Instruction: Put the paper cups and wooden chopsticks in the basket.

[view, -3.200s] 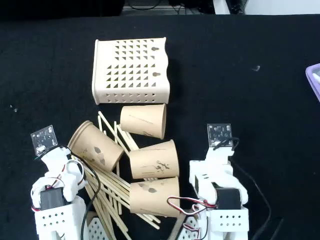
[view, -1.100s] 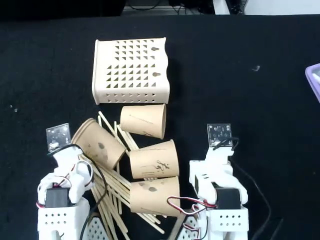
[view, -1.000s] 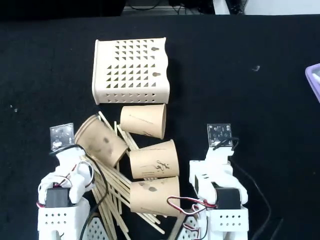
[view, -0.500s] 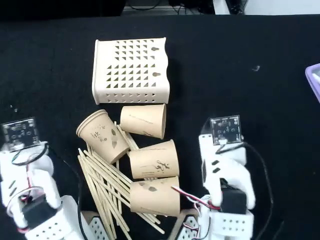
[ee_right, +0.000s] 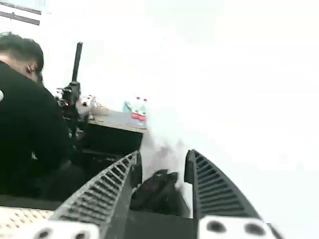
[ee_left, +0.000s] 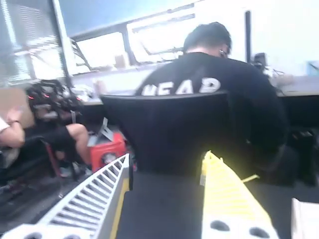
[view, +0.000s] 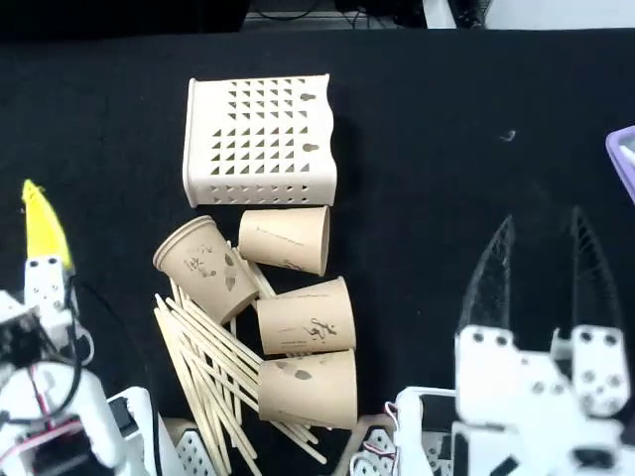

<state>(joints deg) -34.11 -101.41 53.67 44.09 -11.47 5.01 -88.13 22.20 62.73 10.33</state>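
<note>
I'm seeing nothing done yet: four paper cups (view: 306, 315) and wooden chopsticks (view: 203, 362) are lying outside the basket (view: 260, 139), on its side toward the arms. Left gripper (ee_left: 164, 199) and right gripper (view: 541, 248) are hovering spread open, empty, well apart from the basket.

We note dark printed marks on the side of the left paper cup (view: 205, 270), likewise on the middle paper cup (view: 306, 315) and the nearest paper cup (view: 307, 389), too small to read, no legible text or numbers.
</note>
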